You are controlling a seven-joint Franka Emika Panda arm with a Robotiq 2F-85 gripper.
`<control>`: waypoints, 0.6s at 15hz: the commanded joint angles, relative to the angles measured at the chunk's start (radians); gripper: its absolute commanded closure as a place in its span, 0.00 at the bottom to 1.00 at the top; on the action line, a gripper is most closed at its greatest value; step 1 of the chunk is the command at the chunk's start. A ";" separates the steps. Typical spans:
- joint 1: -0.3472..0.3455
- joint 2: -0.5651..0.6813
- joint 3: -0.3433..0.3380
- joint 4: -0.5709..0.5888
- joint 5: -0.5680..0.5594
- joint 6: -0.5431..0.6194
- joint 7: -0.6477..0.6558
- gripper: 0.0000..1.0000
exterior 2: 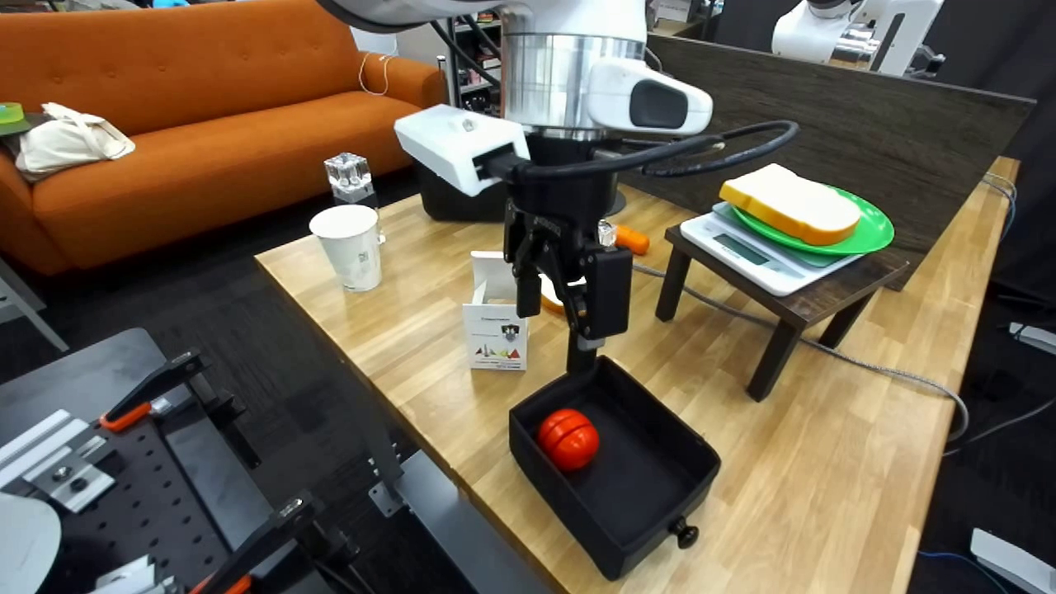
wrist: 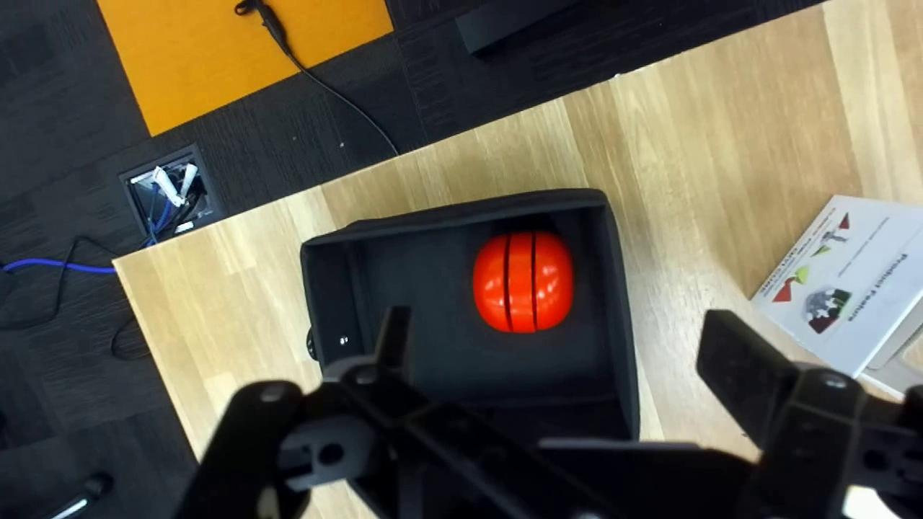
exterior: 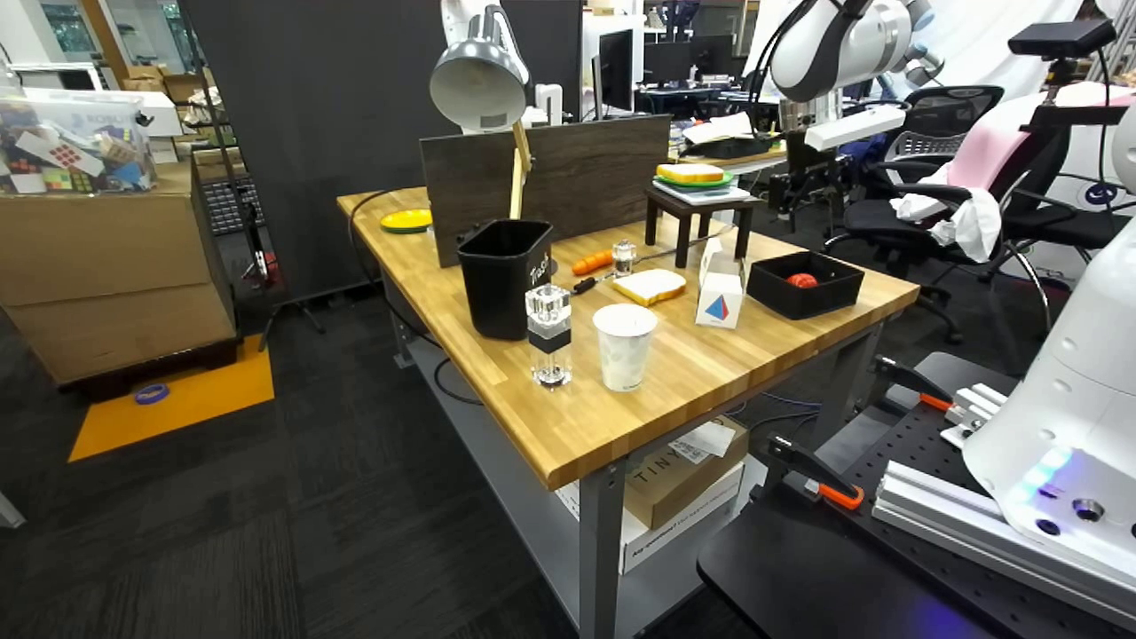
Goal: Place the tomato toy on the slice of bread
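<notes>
The red-orange tomato toy (exterior 2: 568,440) lies in a black open box (exterior 2: 554,505); it also shows in the wrist view (wrist: 523,282) and in an exterior view (exterior: 801,280). Two bread slices are visible. One slice of bread (exterior: 650,286) lies flat on the table, mostly hidden behind the gripper in an exterior view (exterior 2: 550,290). Another bread slice (exterior 2: 792,202) lies on a green plate (exterior 2: 876,227) and also shows in an exterior view (exterior: 690,172). My gripper (exterior 2: 569,313) is open and empty above the box, apart from the tomato; the wrist view shows its fingers spread (wrist: 559,340).
The plate sits on a white scale (exterior 2: 751,254) on a dark stool (exterior 2: 866,289). A white carton (exterior: 720,297) stands beside the box. A white cup (exterior: 624,346), clear grinder (exterior: 550,333), black bin (exterior: 504,284), carrot (exterior: 593,262) and lamp (exterior: 484,80) stand farther off.
</notes>
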 commanded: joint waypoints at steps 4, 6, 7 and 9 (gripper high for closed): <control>-0.004 0.137 -0.022 0.084 0.068 0.019 0.014 0.00; -0.011 0.201 -0.028 0.124 0.111 0.025 0.005 0.00; -0.015 0.231 -0.029 0.146 0.135 0.020 -0.004 0.00; -0.019 0.290 -0.037 0.186 0.160 0.018 -0.001 0.00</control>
